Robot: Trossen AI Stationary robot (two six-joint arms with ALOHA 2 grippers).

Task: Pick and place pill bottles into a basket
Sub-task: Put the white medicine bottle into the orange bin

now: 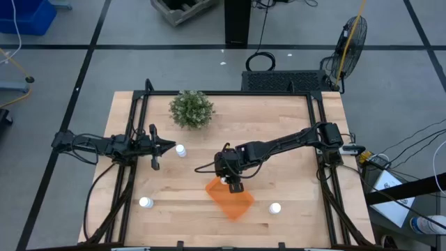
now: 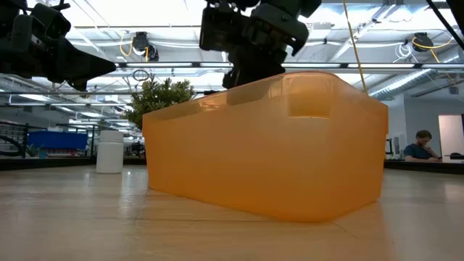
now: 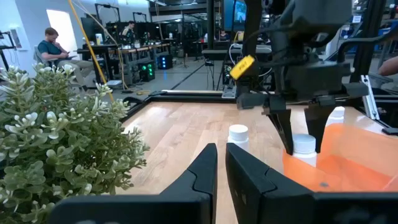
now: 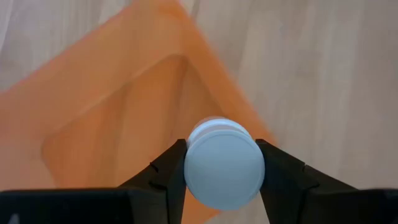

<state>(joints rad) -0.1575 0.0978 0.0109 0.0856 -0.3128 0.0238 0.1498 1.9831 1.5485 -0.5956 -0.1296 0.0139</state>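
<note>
- One pill bottle (image 4: 223, 170) sits clamped between the fingers of the right gripper (image 1: 235, 183), which hangs over the far edge of the basket (image 1: 233, 201), toward the table's middle.
- In the right wrist view the bottle's white cap faces the camera and the orange floor lies directly beneath it, so I judge the step in hand to be the placing: the carry looks done and the release is not yet made.
- The next move probably calls for a short descent into the tray and a parting of the fingers, keeping the bottle clear of the near wall.
- The basket is translucent orange plastic with smooth, shallow walls and rounded corners; it sits skewed near the front edge of the table.
- Three more bottles stand upright on the pale, grained wood (image 1: 293, 132): one (image 1: 181, 150) just beside the left gripper (image 1: 155, 146), one (image 1: 145, 202) toward the front left corner, one (image 1: 275, 208) right of the basket near the front edge.
- The left gripper waits by the left edge, its fingers nearly together and empty.
- A bushy green plant (image 1: 191, 109) stands near the back edge.
</note>
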